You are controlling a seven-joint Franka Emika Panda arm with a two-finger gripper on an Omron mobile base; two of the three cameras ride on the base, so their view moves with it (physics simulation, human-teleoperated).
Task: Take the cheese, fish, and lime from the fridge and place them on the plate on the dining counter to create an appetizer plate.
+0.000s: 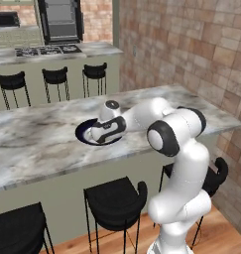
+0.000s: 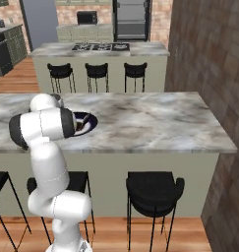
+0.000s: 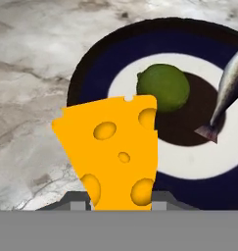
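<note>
My gripper (image 3: 119, 203) is shut on the cheese (image 3: 115, 147), a yellow-orange wedge with holes, held just above the near-left rim of the plate (image 3: 91, 73). On the plate's dark centre lie the green lime (image 3: 163, 87) and, at the right, the silver fish (image 3: 228, 88). The plate (image 1: 82, 134) sits on the dining counter (image 1: 37, 144), with my hand (image 1: 108, 129) low over its right side. From the right base, my arm covers most of the plate (image 2: 89, 119). The black fridge (image 2: 132, 19) stands far behind, across the kitchen.
Black stools (image 1: 114, 201) line the near side of the dining counter (image 2: 150, 123). A brick wall (image 1: 191, 44) closes off its right end. Behind stands a second marble counter with a cooktop (image 2: 100, 47) and more stools (image 1: 55, 77).
</note>
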